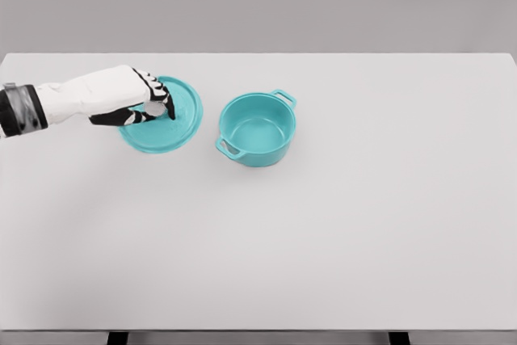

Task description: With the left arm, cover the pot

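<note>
Your left hand [145,96] has its fingers [166,106] pinched on the knob [153,108] of the lid [179,123], which lies flat on the counter [339,232]; next lift it over the open pot [257,128] just right of them.

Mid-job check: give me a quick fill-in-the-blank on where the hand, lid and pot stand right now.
1. The left hand is over the lid, its fingers around the ____ at the lid's centre.
2. The lid lies flat on the table, to the ____ of the pot in the picture.
3. The pot stands upright and is ____ inside.
4. The pot has ____ side handles.

Missing words: knob; left; empty; two
</note>
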Robot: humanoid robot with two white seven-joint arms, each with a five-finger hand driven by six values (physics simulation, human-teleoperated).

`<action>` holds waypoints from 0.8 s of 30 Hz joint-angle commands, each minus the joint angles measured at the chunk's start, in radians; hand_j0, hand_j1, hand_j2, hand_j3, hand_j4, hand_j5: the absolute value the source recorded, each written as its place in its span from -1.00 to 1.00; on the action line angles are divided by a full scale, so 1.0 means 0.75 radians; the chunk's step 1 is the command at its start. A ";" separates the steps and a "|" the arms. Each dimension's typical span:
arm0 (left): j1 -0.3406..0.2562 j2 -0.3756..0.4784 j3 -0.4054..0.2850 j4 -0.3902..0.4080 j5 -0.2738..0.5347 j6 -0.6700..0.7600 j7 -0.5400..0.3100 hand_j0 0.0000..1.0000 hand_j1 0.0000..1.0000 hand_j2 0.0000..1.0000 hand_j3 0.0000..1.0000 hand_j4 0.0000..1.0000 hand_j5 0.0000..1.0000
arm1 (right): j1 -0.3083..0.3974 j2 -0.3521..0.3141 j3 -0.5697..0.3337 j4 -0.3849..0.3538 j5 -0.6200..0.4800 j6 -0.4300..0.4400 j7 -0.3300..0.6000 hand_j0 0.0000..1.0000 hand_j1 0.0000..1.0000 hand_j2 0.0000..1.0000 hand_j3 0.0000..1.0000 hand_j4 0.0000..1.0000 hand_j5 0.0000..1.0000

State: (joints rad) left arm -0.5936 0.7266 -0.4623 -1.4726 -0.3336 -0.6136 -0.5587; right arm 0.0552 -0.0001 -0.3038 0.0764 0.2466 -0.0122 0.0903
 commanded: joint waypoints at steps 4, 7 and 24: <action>-0.020 -0.099 -0.009 0.004 -0.011 0.004 0.000 0.03 0.03 0.03 0.03 0.03 0.03 | 0.000 0.000 0.000 0.000 0.001 0.000 0.000 1.00 1.00 1.00 1.00 1.00 1.00; -0.033 -0.153 -0.009 0.016 -0.030 0.004 0.000 0.03 0.03 0.03 0.03 0.03 0.03 | 0.000 0.000 0.000 0.000 -0.001 0.000 0.000 1.00 1.00 1.00 1.00 1.00 1.00; -0.100 -0.517 -0.013 0.239 -0.240 0.004 0.000 0.03 0.03 0.03 0.03 0.03 0.03 | 0.000 0.000 0.000 0.000 0.001 0.000 0.000 1.00 1.00 1.00 1.00 1.00 1.00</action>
State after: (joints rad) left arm -0.6703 0.3751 -0.4735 -1.3197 -0.4975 -0.6137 -0.5594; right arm 0.0552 -0.0001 -0.3038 0.0763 0.2467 -0.0122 0.0903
